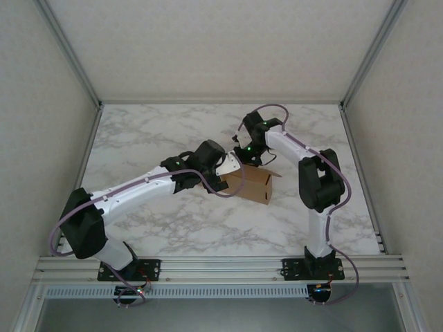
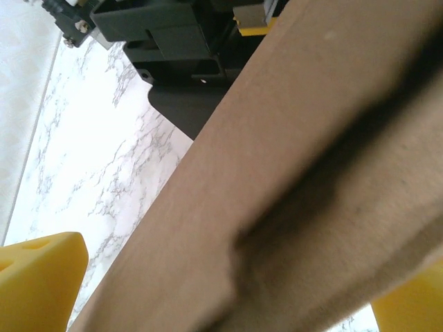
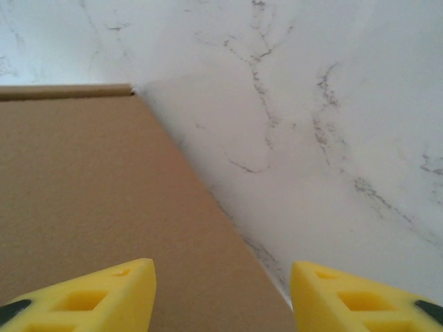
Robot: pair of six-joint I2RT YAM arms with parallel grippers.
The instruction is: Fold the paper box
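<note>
At the near edge, both arm bases are bolted to the aluminium rail (image 1: 221, 265). The left arm (image 1: 131, 197) reaches forward and to the right across the marble table (image 1: 152, 131) to mid-table. Its left gripper (image 1: 223, 174) sits against the left side of the paper box (image 1: 257, 183). From the left wrist, the yellow fingers (image 2: 41, 277) stand wide apart. A brown cardboard panel of the box (image 2: 291, 173) runs diagonally between them, and marble shows between the panel and the lower-left finger. Contact at the other finger cannot be determined. The box stands partly erected at mid-table, plain brown, with a flap projecting to its right. A black housing (image 2: 173, 48) sits beyond the panel in the left wrist view. The right arm (image 1: 318, 180) rises from its base, arches over and descends from the far side. The right gripper (image 1: 249, 158) is at the box's far top edge. From the right wrist, its fingers (image 3: 97, 294) are apart with nothing clamped: one over a flat cardboard face (image 3: 83, 194), the other over bare marble (image 3: 332, 138). The panel's edge runs between them. Pale enclosure walls (image 1: 221, 48) close the far side.
</note>
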